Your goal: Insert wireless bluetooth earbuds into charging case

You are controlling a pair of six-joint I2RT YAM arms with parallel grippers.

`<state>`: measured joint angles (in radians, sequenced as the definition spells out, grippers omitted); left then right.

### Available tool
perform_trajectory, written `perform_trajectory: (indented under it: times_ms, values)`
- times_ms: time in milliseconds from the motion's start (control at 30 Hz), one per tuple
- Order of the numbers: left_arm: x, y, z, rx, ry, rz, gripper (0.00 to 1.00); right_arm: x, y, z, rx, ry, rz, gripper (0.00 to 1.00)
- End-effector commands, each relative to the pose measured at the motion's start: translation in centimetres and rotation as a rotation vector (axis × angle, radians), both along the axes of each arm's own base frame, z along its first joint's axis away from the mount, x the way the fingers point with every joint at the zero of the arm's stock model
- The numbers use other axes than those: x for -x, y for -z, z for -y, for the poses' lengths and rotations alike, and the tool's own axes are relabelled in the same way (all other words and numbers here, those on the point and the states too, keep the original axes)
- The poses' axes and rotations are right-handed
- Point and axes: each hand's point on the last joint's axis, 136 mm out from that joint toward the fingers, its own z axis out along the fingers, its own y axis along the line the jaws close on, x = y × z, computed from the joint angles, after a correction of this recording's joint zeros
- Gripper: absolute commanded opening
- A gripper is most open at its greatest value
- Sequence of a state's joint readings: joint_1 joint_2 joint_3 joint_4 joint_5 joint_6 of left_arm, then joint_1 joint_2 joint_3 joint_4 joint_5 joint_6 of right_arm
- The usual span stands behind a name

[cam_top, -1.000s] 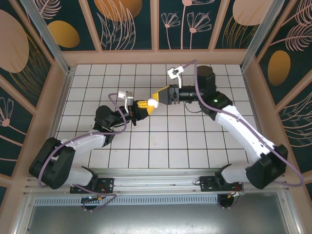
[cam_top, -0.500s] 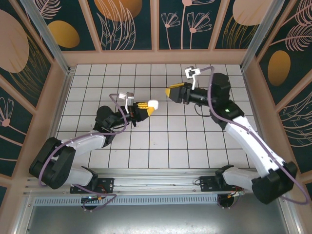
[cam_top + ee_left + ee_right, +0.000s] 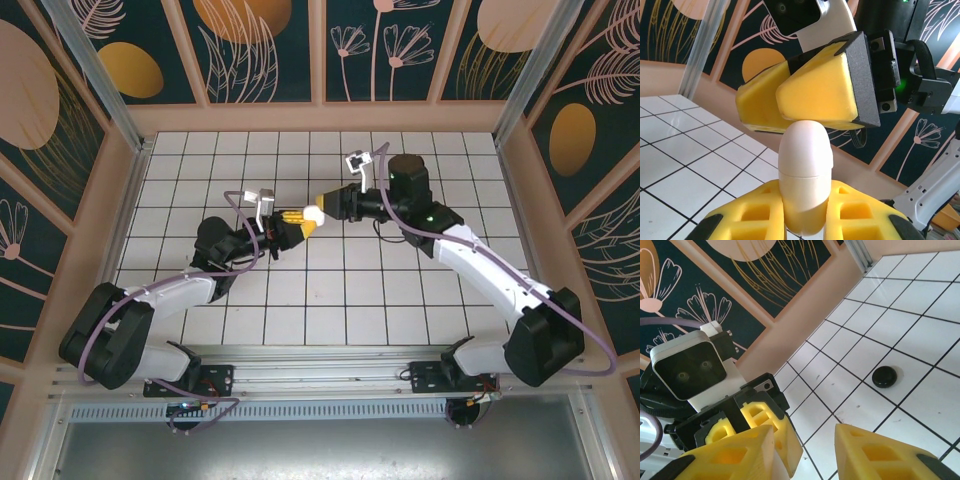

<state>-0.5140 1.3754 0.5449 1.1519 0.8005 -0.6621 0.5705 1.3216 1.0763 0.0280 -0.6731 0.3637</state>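
Over tiled table (image 3: 400, 300), left gripper (image 3: 301, 220) clasps charging case (image 3: 805, 170), parted right gripper (image 3: 803, 434) just beside.

Robot test cell in a lab, not a home or a shop. Evidence:
- White grid-tile tabletop (image 3: 400, 290), boxed in by a wooden frame (image 3: 320, 118) holding printed dark floral panels (image 3: 265, 45).
- Aluminium extrusion posts (image 3: 90, 70) at the corners.
- My left arm (image 3: 170, 290) and right arm (image 3: 490, 265) are bolted to a metal rail (image 3: 320, 355) at the near edge.
- Exposed purple cable (image 3: 670, 320) runs along the links.
- A camera module (image 3: 687, 367) sits on my left gripper (image 3: 300, 218), and my right gripper (image 3: 322, 203) carries another.
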Motion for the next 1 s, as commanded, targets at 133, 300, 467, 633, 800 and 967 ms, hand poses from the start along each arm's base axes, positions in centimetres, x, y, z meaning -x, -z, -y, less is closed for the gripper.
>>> perform_trajectory:
  times_ms: [133,300,467,633,800,967]
  values:
    - [0.0,-4.5,-0.1,0.075,0.005,0.099,0.0,2.5,-1.9,1.8,-0.114,-0.006,0.046,0.46]
    - [-0.2,-4.5,0.1,0.06,0.013,0.071,0.0,2.4,-5.0,4.3,-0.249,0.055,0.103,0.57]
    - [0.4,-4.4,0.4,0.051,0.06,0.055,0.0,3.3,-5.9,3.7,-0.315,-0.013,0.095,0.61]
    - [0.9,-4.9,0.3,0.075,0.082,0.042,0.0,3.7,-5.3,2.5,-0.326,-0.062,0.065,0.61]
    - [1.0,-5.0,0.6,0.072,0.112,0.03,0.0,4.1,-4.6,1.1,-0.32,-0.106,0.039,0.62]
    - [1.1,-5.0,0.8,0.073,0.138,0.021,0.0,4.2,-3.8,0.1,-0.304,-0.126,0.018,0.58]
